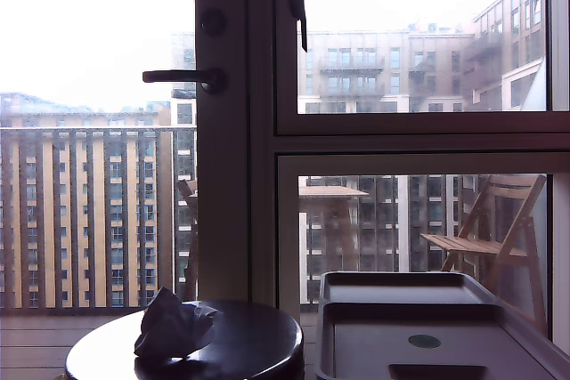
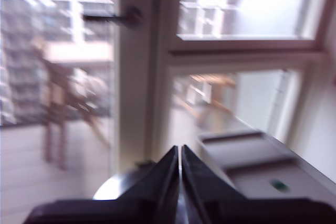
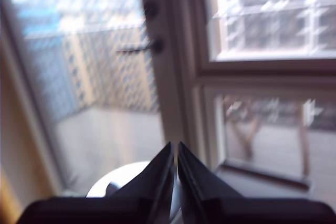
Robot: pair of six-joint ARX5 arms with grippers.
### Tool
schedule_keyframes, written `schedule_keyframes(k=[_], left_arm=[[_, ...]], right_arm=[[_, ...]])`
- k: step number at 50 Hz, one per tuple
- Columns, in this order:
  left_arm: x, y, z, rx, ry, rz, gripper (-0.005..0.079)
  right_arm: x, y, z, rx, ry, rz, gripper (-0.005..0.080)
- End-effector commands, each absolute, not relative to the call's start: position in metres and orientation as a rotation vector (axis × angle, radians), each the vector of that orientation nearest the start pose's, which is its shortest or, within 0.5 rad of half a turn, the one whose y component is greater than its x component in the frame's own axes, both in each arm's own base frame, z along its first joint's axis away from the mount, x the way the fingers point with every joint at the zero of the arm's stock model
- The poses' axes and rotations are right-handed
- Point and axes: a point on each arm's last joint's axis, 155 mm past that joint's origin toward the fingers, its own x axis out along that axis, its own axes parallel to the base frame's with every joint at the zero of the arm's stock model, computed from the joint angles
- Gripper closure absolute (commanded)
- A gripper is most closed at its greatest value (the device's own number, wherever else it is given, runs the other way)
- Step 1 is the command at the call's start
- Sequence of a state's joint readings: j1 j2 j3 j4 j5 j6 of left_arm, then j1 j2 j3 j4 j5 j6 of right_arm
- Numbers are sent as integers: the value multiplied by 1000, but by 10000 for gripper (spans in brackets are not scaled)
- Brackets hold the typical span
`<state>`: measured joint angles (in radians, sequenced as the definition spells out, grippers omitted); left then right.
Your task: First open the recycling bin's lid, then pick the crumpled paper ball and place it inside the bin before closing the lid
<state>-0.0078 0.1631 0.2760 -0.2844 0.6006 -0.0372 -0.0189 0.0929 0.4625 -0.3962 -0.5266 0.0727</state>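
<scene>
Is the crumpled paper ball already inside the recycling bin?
No, the crumpled paper ball lies on the round dark table, beside the recycling bin, whose lid is on.

A crumpled paper ball in dark grey-black sits on a glossy black round table. The lid is plain grey with one small dark round mark. Both grippers are black.
</scene>
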Motion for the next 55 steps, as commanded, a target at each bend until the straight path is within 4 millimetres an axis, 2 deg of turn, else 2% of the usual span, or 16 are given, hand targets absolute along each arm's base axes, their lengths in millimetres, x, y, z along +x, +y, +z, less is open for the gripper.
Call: schedule_keyframes(k=[1, 8, 13, 18, 23, 27, 33, 38, 44, 55], left_arm=[[211, -111, 204, -30, 175, -642, 761], [215, -114, 189, 81, 298, -678, 750], [221, -109, 176, 179, 391, -671, 744], [229, -105, 166, 225, 482, -661, 684], [238, -108, 156, 213, 562, -674, 665], [245, -110, 151, 206, 602, -686, 665], [252, -115, 142, 197, 654, -704, 665], [255, -118, 137, 193, 684, -717, 665], [258, -120, 133, 191, 693, -723, 665], [261, -127, 134, 202, 676, -744, 665]], right_arm=[[199, 93, 249, 86, 132, 529, 765], [209, 97, 219, 114, 299, 552, 765], [214, 102, 201, 86, 389, 589, 765], [218, 107, 185, 11, 449, 633, 765], [220, 114, 168, -96, 501, 699, 759], [223, 117, 155, -204, 534, 739, 687], [229, 120, 139, -396, 555, 785, 448], [238, 122, 130, -509, 555, 798, 366], [246, 126, 116, -580, 597, 806, 361], [253, 128, 72, -694, 734, 837, 362]])
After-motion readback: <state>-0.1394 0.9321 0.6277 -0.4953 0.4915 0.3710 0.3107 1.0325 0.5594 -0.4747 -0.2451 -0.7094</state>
